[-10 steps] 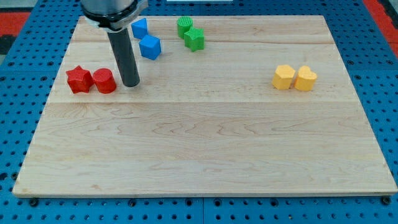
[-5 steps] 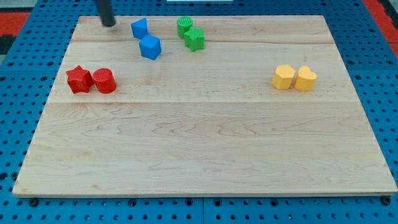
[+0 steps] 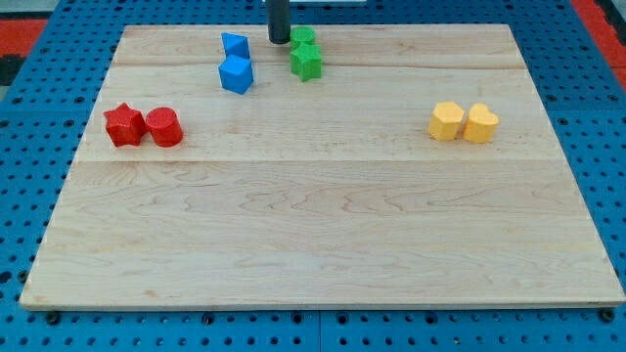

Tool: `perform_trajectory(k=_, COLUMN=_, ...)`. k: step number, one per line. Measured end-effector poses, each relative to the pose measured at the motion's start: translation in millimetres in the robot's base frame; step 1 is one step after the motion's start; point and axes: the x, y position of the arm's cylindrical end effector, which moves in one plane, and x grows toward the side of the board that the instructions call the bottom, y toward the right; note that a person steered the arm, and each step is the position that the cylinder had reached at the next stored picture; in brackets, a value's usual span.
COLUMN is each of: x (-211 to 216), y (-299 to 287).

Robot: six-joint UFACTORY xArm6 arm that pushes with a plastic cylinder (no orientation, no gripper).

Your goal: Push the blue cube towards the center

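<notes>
The blue cube (image 3: 236, 74) sits near the view's top, left of the middle of the wooden board (image 3: 323, 225). A second, smaller blue block (image 3: 235, 45) lies just above it. My tip (image 3: 280, 40) stands to the upper right of the blue cube, between the smaller blue block and the upper green block (image 3: 304, 39), right against that green block's left side. It is apart from the blue cube.
A green star-like block (image 3: 306, 62) lies just below the upper green one. A red star (image 3: 123, 125) and a red cylinder (image 3: 164, 127) sit side by side at the left. Two yellow blocks (image 3: 446, 121) (image 3: 480, 123) sit at the right.
My tip went from beside the red cylinder up to the top left, then right along the top. The smaller blue block and the upper green block shifted a little right. The blue cube stayed.
</notes>
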Motion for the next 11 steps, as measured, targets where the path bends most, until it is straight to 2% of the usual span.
perform_trajectory(k=3, x=0.0, y=-9.8)
perform_trajectory(k=5, x=-0.2, y=-64.3)
perform_trajectory(k=8, x=8.3, y=-66.8)
perform_trajectory(k=9, x=23.5, y=-69.2)
perform_trajectory(k=11, x=89.5, y=-50.9)
